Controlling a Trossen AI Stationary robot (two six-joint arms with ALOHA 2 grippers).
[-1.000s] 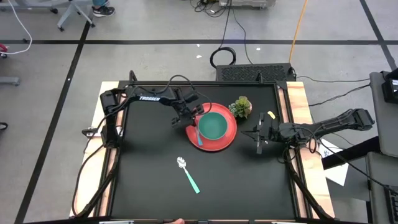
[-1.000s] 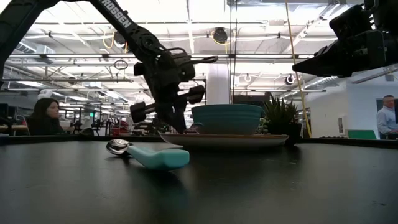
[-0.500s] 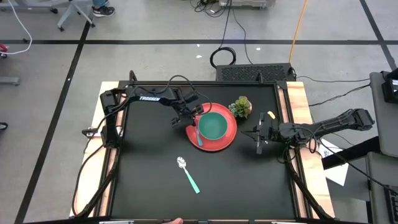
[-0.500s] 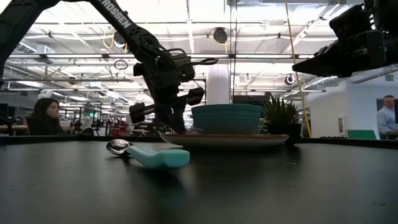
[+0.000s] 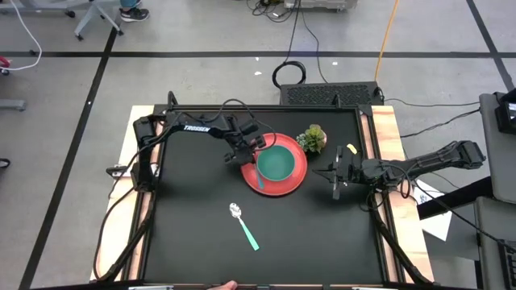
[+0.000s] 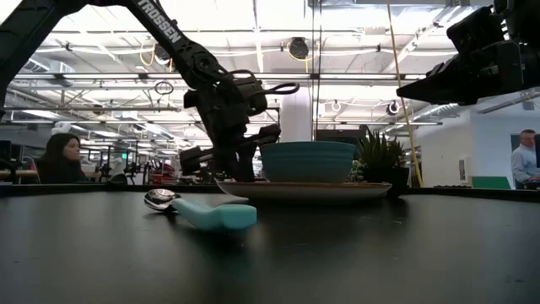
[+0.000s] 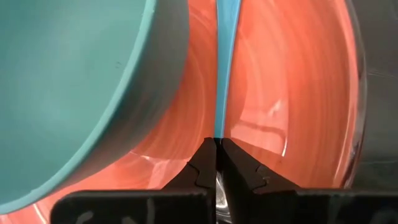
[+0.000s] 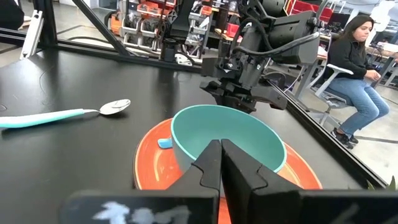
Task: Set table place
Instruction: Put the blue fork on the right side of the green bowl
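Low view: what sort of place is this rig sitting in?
Probably an open robotics lab or workshop. Behind the table run exposed ceiling beams and strip lights, a person sits at a workstation, and the right wrist view shows racks of equipment.

Table [image 5: 201, 242]: large rectangle, matte black top, black frame rails, pale wooden strips along its two short sides. Plate [image 5: 292, 184]: flat, round, red, lying level on the tabletop toward one o'clock of the table's centre, just short of the far edge.
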